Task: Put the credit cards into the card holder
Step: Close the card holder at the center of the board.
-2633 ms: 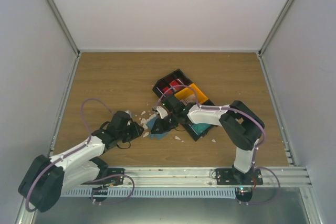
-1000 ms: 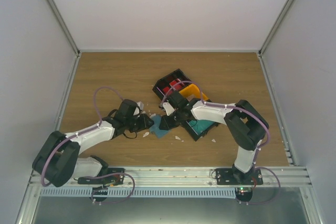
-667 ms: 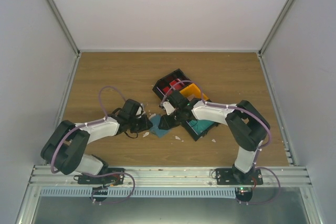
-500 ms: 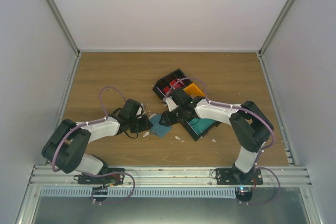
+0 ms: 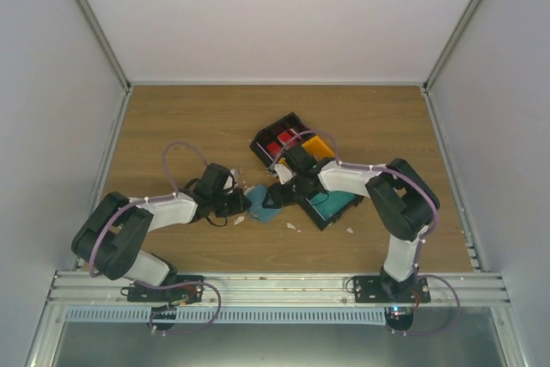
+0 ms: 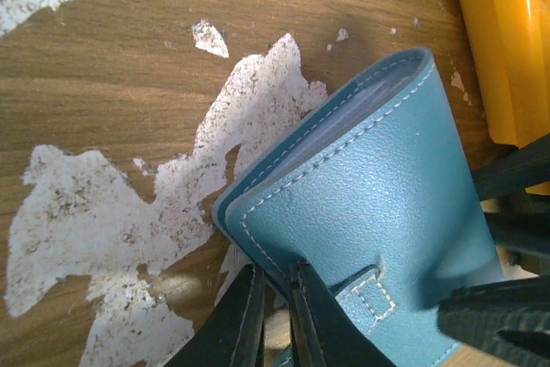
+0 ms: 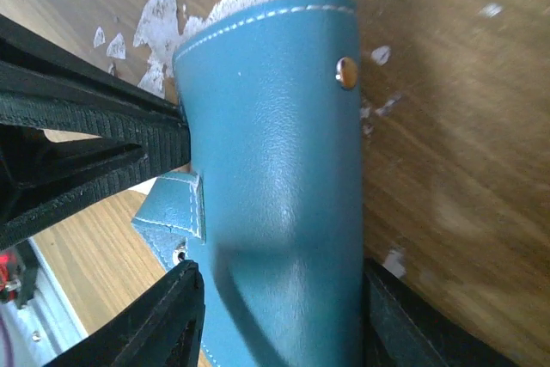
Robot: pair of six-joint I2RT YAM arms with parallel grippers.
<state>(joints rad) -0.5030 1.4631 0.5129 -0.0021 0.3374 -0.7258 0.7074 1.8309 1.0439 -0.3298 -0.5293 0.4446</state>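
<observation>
Ok, left jaws pinch holder (image 6: 378,212) edge; right jaws spread astride it, contact unclear. It's folded, strap (image 7: 176,212) unsnapped.

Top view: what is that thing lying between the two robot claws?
The teal card holder lies between the left gripper and the right gripper, seen in the top view and closer in both wrist views.

Quick headcount: two robot arms, the left arm (image 5: 159,210) and the right arm (image 5: 348,180). One teal card holder (image 6: 387,212). One black tray (image 5: 272,126) with four coloured bits in it: two red items (image 5: 277,139), one orange item (image 5: 316,145) and one teal block (image 5: 331,205). White scraps (image 5: 239,220): at least four, though the tiny ones are hard to count.
</observation>
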